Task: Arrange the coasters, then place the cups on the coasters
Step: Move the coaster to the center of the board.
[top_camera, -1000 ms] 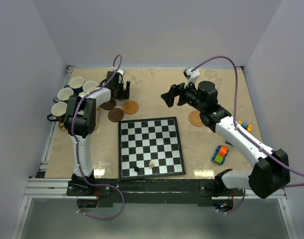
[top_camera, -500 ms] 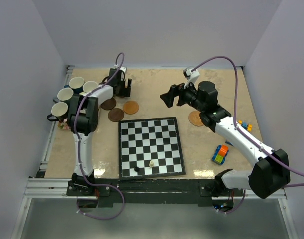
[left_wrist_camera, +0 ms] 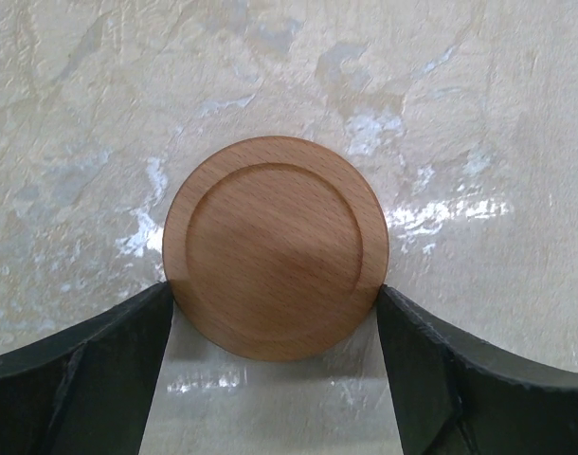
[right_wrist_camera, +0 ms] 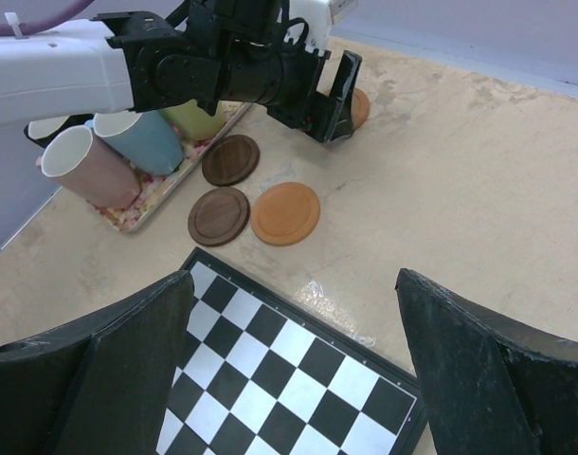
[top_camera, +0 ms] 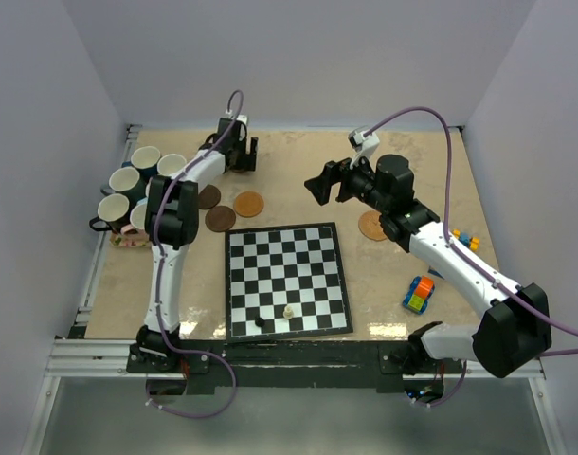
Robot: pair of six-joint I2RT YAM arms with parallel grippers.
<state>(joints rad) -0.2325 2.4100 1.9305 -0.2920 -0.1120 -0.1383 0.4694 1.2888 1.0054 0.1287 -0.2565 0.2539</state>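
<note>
A tan coaster [left_wrist_camera: 275, 246] lies flat on the marble table at the back. My left gripper [left_wrist_camera: 274, 289] has it between its fingertips, both touching its rim; from above, the left gripper [top_camera: 240, 152] hides it. Two dark brown coasters [top_camera: 208, 196] [top_camera: 220, 218] and an orange one [top_camera: 248, 204] lie near the chessboard's far left corner. Another tan coaster [top_camera: 370, 226] sits partly under my right arm. Several cups [top_camera: 145, 157] [right_wrist_camera: 81, 166] stand grouped at the far left. My right gripper [top_camera: 319, 185] [right_wrist_camera: 294, 280] hangs open over the chessboard's far edge, empty.
The chessboard [top_camera: 287, 280] fills the middle front, with two pieces [top_camera: 259, 320] [top_camera: 288, 311] near its front edge. A floral mat [top_camera: 128, 237] lies under the cups. A toy car [top_camera: 418, 295] and small blocks [top_camera: 467, 241] lie at the right. White walls enclose the table.
My left gripper has moved toward the back and a little right, away from the cups, and its jaws have narrowed onto the tan coaster. The right arm has not moved.
</note>
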